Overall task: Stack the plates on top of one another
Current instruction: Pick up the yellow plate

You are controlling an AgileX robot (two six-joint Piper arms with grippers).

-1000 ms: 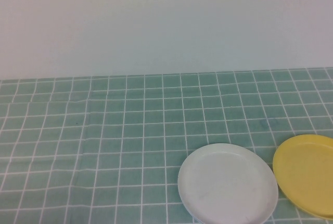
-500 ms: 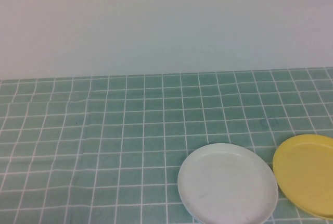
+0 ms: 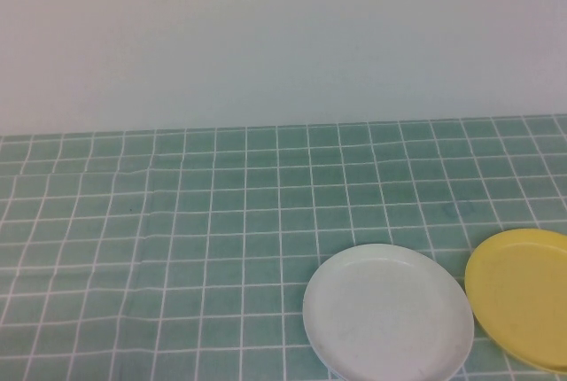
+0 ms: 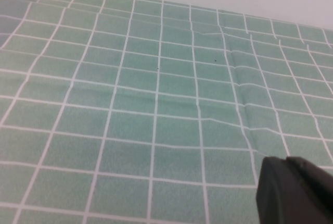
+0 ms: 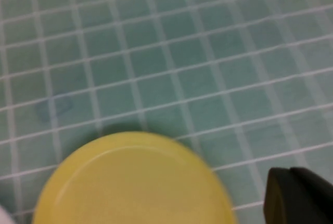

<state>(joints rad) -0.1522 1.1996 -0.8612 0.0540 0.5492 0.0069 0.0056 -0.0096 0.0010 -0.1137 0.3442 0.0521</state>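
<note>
The white plate [image 3: 388,312] lies flat on the green checked cloth at the front, right of centre. The yellow plate [image 3: 523,297] lies just to its right, partly cut by the picture edge, with a narrow gap between them. The light blue plate is out of view. Neither gripper shows in the high view. My left gripper [image 4: 287,162] is shut and empty, over bare cloth. My right gripper [image 5: 291,174] is shut and empty, beside the yellow plate [image 5: 132,182] and apart from it.
The green checked cloth [image 3: 177,239] covers the table up to a pale wall [image 3: 283,35] at the back. A few low wrinkles run through the cloth [image 4: 234,62] on the left side.
</note>
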